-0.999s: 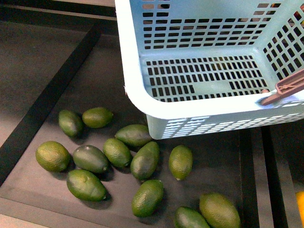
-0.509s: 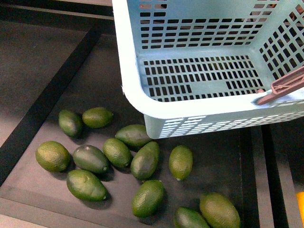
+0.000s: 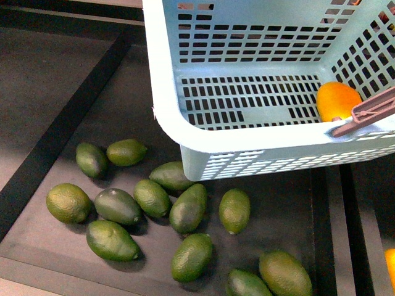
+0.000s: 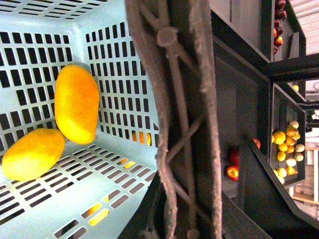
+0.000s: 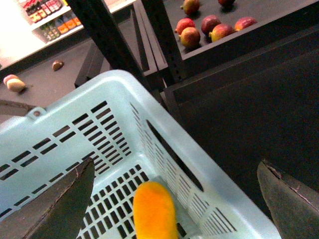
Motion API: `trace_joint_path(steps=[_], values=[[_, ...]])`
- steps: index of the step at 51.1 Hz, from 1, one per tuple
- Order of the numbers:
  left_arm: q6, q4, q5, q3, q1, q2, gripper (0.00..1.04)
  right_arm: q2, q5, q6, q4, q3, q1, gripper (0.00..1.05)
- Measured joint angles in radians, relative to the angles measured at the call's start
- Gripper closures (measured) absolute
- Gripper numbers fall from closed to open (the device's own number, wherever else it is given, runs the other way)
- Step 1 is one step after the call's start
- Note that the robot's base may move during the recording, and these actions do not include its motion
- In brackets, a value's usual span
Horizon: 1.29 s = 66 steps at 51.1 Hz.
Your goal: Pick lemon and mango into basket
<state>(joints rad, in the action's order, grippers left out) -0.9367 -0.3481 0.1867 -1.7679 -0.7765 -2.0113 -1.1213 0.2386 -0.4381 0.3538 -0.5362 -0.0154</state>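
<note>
Entry: drop-off step, judged all but complete, with both task fruits down inside the basket and only withdrawal of the right arm remaining. Display shelf: dark, carrying a cluster of dark green oval fruits below and beside the basket; to be left alone. Basket: pale blue-green, slotted, apparently held above the shelf; hold level and steady to prevent rolling of the contents toward one wall. Swing handle: brownish-mauve, crossing the near right corner and filling the middle of the left wrist view; avoid on the way out by rising straight up, not sweeping sideways over the rim. Left jaws: not made out behind that handle, so grip state impossible to tell, though presumably carrying the basket by it. Right jaws: spread wide, grasping nothing, poised above the basket's open top; leave spread until clear of rim and handle. Mango: on the basket floor, leaning against a slotted wall; in the right wrist view apparently the elongated fruit lying below and between the spread right jaws, apart from both. Lemon: on the floor just beside the mango, seemingly touching it at one end; outside the right wrist view, so position relative to those jaws not determinable.
</note>
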Motion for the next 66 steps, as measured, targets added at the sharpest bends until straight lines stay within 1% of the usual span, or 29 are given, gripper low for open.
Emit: trace_joint_path(steps=[3, 4, 6, 9, 11, 17, 21, 24, 38, 61, 66], values=[[0.000, 0.000, -0.002, 0.000, 0.001, 0.000, 0.98, 0.090, -0.139, 0.120, 0.110, 0.073, 0.013, 0.19], [0.000, 0.000, -0.002, 0.000, 0.001, 0.000, 0.98, 0.146, -0.192, 0.174, 0.123, 0.106, 0.014, 0.24], [0.000, 0.000, 0.000, 0.000, 0.001, 0.000, 0.98, 0.243, -0.235, 0.277, 0.110, 0.158, 0.012, 0.33], [-0.003, 0.000, 0.006, 0.000, 0.001, 0.000, 0.98, 0.334, -0.240, 0.352, 0.113, 0.214, 0.012, 0.45], [-0.003, 0.000, 0.012, 0.000, 0.001, 0.000, 0.98, 0.371, -0.238, 0.385, 0.118, 0.249, 0.015, 0.55], [-0.003, 0.000, 0.011, 0.000, 0.000, 0.000, 0.98, 0.426, -0.238, 0.415, 0.120, 0.335, 0.014, 0.82], [-0.003, 0.000, 0.011, 0.000, 0.000, 0.000, 0.98, 0.465, -0.238, 0.421, 0.119, 0.364, 0.015, 0.96], [-0.002, 0.000, 0.008, 0.000, 0.000, 0.000, 0.98, 0.488, -0.239, 0.431, 0.117, 0.380, 0.015, 1.03], [-0.002, 0.000, 0.004, 0.000, 0.000, 0.000, 0.98, 0.599, -0.239, 0.432, 0.071, 0.448, 0.014, 1.03], [-0.002, 0.000, 0.006, 0.000, 0.000, 0.000, 0.98, 0.762, -0.239, 0.432, -0.038, 0.500, 0.014, 1.03], [-0.002, 0.000, 0.004, 0.000, 0.000, 0.000, 0.98, 0.782, -0.239, 0.432, -0.023, 0.518, 0.014, 1.03]])
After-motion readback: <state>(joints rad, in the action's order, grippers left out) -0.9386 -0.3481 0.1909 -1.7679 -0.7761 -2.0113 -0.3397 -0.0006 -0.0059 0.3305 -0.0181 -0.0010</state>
